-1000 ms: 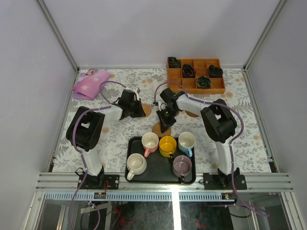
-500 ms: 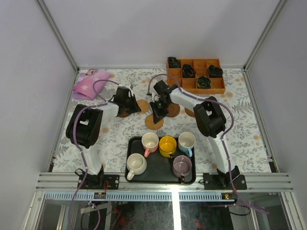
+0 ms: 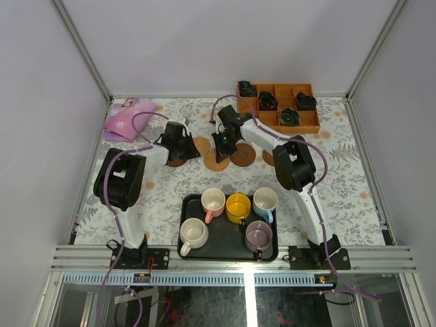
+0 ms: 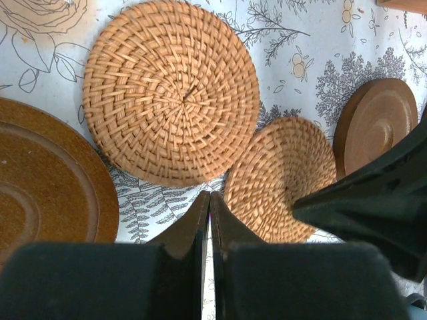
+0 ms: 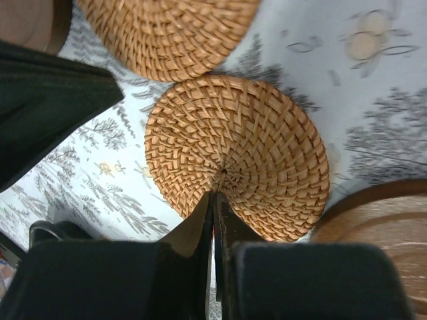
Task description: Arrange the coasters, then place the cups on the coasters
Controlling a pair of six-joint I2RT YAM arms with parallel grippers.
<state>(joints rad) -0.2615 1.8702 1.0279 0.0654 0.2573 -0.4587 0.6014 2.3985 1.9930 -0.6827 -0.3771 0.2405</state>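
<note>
Room: pale lilac walls, aluminium posts in the far corners.

Surface: table point(image 3: 354, 191) under a white cloth printed with grey foliage and orange fruit.

Row across the table's centre, from 9 towards 3 o'clock: dark coaster point(image 3: 175, 161), far woven coaster point(image 3: 200, 145), near woven coaster point(image 3: 216, 161), wooden coaster point(image 3: 242, 155), last coaster point(image 3: 270, 159) (partly hidden by the right arm).

Black tray point(image 3: 227, 243) at 6 o'clock. Its far row holds the pink cup point(image 3: 212, 200), yellow cup point(image 3: 238, 204) and blue cup point(image 3: 265, 199). Its near row holds the cream cup point(image 3: 193, 233) and mauve cup point(image 3: 259, 235).

Left gripper point(image 4: 208, 200): jaws pressed together, empty, tips over the cloth between the two woven coasters.

Right gripper point(image 5: 215, 198): jaws pressed together, nothing clamped, tips at the middle of the near woven coaster (contact cannot be judged).

Also: orange compartment box point(image 3: 279, 128) at 1 o'clock, with black coils point(image 3: 289, 117) in several cells; pink cloth point(image 3: 126, 119) at 10 o'clock.
</note>
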